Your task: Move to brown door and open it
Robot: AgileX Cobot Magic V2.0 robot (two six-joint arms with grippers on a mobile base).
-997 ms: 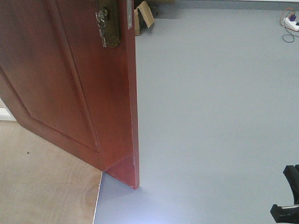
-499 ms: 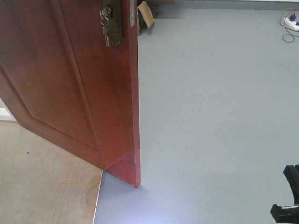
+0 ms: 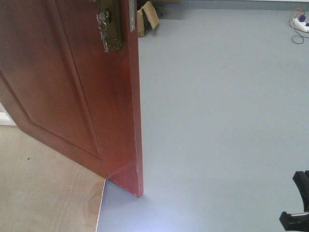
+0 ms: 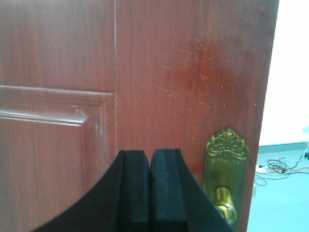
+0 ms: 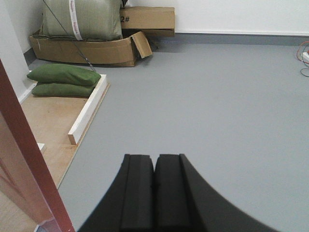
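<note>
The brown door (image 3: 72,82) stands ajar at the left of the front view, its free edge running down to the grey floor. Its brass backplate (image 3: 110,26) with small silver keys (image 3: 103,20) sits at the top. In the left wrist view the door face (image 4: 159,67) fills most of the frame. My left gripper (image 4: 150,153) is shut and empty, close in front of the door, just left of the brass backplate (image 4: 226,169) and the handle's base (image 4: 225,200). My right gripper (image 5: 154,158) is shut and empty over the floor, with the door's edge (image 5: 26,169) to its left.
Cardboard boxes (image 5: 101,48), green bags (image 5: 63,77) and a white wooden beam (image 5: 89,108) lie beyond the door on the left. Grey floor (image 3: 222,121) spreads to the right. Cables (image 3: 299,24) lie at the far right. A black arm part (image 3: 298,212) shows at the bottom right.
The door's edge and backplate shifted slightly right half a second ago, then back left past their first position. The black arm part at bottom right has not moved.
</note>
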